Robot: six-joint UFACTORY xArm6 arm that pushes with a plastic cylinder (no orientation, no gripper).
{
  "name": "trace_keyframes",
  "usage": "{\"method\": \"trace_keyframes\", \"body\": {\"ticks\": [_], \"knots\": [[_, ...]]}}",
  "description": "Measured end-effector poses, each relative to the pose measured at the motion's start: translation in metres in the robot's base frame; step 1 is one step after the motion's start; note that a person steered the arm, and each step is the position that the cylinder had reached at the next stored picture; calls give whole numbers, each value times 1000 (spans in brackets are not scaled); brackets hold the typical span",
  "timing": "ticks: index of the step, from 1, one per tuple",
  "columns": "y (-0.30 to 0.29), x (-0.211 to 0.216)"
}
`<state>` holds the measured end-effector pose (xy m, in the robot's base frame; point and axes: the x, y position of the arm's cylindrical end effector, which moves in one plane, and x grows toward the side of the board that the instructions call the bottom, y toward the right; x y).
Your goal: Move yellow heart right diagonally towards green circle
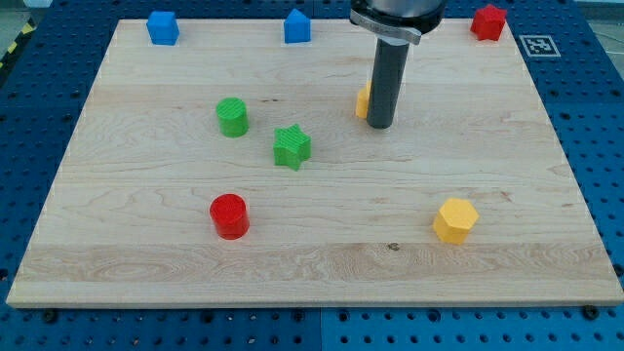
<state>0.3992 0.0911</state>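
A yellow block (pixel 363 101), the heart as far as its shape shows, sits above the board's middle, mostly hidden behind my rod. My tip (pixel 380 126) rests on the board right beside it, at its right and lower side, touching or nearly so. The green circle (pixel 232 116) stands to the view's left of the heart, slightly lower. A green star (pixel 292 147) lies between them, lower down.
A red circle (pixel 230 215) is at the lower left. A yellow hexagon (pixel 454 220) is at the lower right. Two blue blocks (pixel 162 27) (pixel 296 26) and a red block (pixel 488 21) sit along the board's top edge.
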Motion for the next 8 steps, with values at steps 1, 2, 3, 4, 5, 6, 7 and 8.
{"method": "trace_keyframes", "body": {"ticks": [1, 2, 3, 4, 5, 6, 7, 8], "knots": [[31, -13], [-9, -23], [-73, -23], [-124, -31], [-128, -40], [-60, -40], [-21, -38], [-52, -60]]}}
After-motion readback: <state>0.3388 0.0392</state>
